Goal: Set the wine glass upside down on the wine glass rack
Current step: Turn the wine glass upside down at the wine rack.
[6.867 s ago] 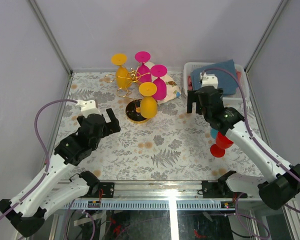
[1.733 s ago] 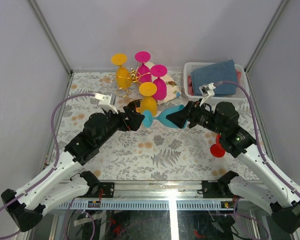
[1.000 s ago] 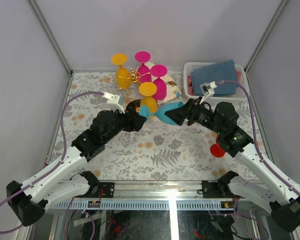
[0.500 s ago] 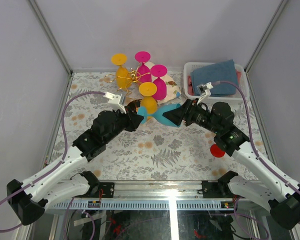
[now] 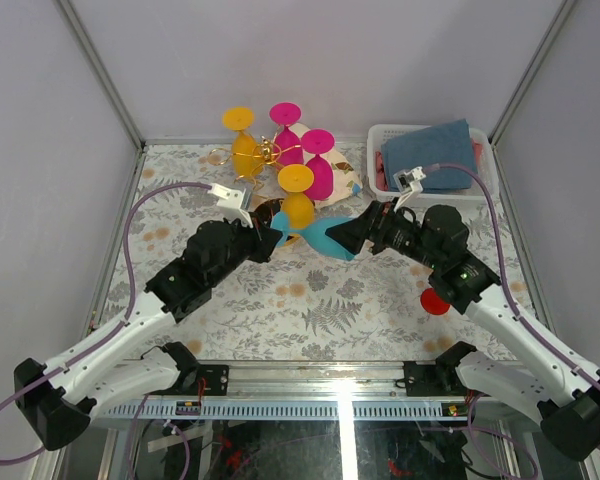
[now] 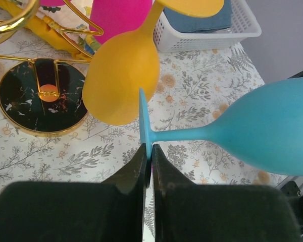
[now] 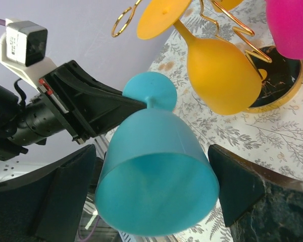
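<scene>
A blue wine glass [image 5: 317,238] lies on its side in the air between both arms, just in front of the wine glass rack [image 5: 265,152]. My left gripper [image 6: 149,151] is shut on the rim of its round foot [image 6: 143,118]. My right gripper [image 7: 151,151] is open, one finger [image 7: 73,176] on each side of the bowl [image 7: 156,171] with a gap on both sides. The rack's black gold-rimmed base [image 6: 38,98] sits just left of the foot. A yellow glass [image 6: 122,75] hangs upside down on the rack, close above the blue foot.
Two pink glasses [image 5: 318,165] and another yellow glass [image 5: 242,140] also hang on the rack. A white basket [image 5: 380,178] with a blue cloth stands at the back right. A red glass [image 5: 437,298] sits on the table beside my right arm.
My left gripper has closed on the blue glass's foot. My right gripper has let go of the bowl. The glass has shifted well to the left.
</scene>
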